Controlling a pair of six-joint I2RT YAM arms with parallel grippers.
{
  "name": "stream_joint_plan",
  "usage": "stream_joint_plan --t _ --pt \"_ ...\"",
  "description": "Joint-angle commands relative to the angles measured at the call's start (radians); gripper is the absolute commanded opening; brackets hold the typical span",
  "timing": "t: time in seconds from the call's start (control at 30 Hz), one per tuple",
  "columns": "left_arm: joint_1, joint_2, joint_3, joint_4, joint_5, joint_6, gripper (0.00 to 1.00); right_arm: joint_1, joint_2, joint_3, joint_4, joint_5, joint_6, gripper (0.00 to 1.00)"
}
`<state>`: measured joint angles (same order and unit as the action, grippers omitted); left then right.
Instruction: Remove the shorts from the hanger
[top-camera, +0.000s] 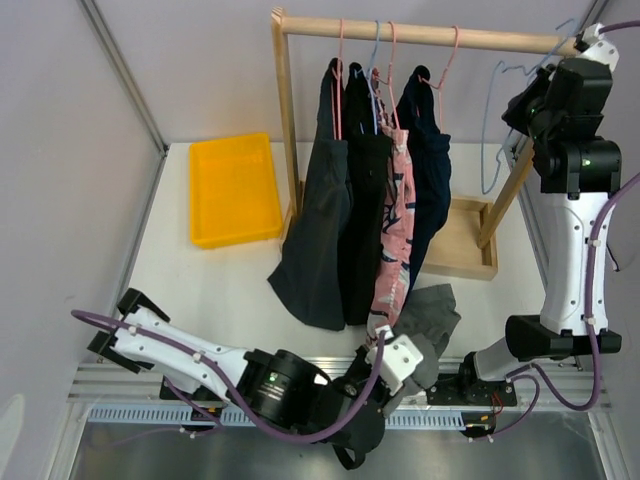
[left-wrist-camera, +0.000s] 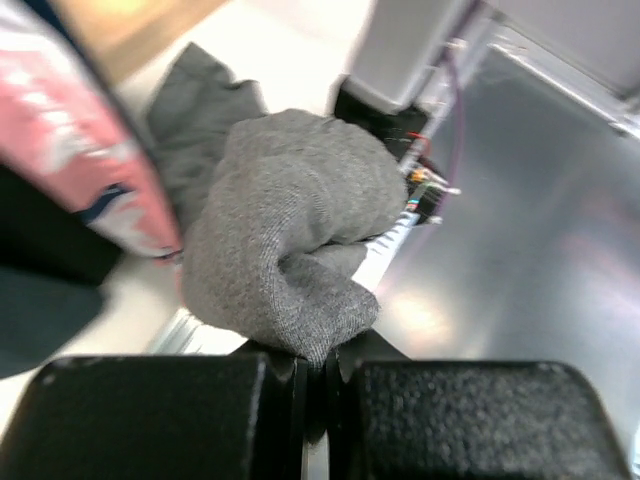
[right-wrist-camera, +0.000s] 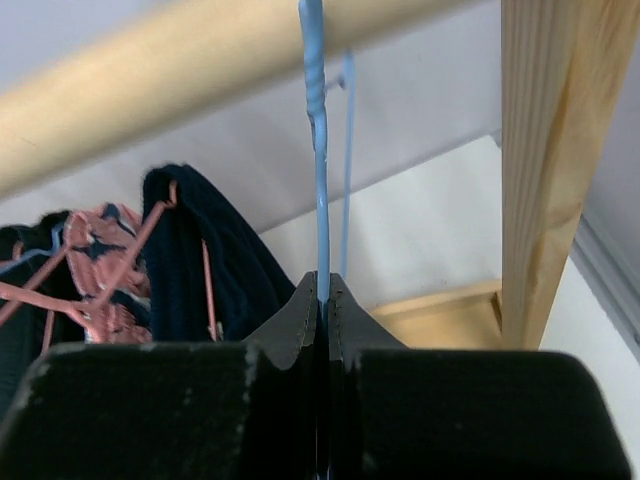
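Four pairs of shorts hang from the wooden rail (top-camera: 430, 36): dark charcoal (top-camera: 318, 225), black (top-camera: 362, 200), pink patterned (top-camera: 396, 225) and navy (top-camera: 428, 165). The grey shorts (top-camera: 432, 322) are off the rack, bunched at the table's near edge. My left gripper (left-wrist-camera: 322, 362) is shut on a fold of the grey shorts (left-wrist-camera: 290, 245); it also shows in the top view (top-camera: 412, 362). My right gripper (right-wrist-camera: 322, 285) is shut on the wire of an empty blue hanger (right-wrist-camera: 318, 150), high at the rail's right end (top-camera: 520, 95).
A yellow tray (top-camera: 234, 188) lies at the back left of the table. The rack's wooden base (top-camera: 462, 245) and right post (right-wrist-camera: 548, 170) stand close to my right arm. The aluminium front rail (top-camera: 200, 372) runs along the near edge.
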<state>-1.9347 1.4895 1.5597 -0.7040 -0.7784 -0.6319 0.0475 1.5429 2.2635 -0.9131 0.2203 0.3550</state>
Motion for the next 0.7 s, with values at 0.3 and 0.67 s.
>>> stream_joint_plan --t 0.3,0.67 --pt "0.146 -0.256 0.106 -0.202 -0.205 0.101 0.00 -0.066 -0.260 -0.450 0.092 -0.087 0.006 0.68" --pt "0.489 -0.356 0.316 -0.177 -0.199 0.426 0.00 -0.071 -0.513 -0.617 0.026 0.008 -0.025 0.99"
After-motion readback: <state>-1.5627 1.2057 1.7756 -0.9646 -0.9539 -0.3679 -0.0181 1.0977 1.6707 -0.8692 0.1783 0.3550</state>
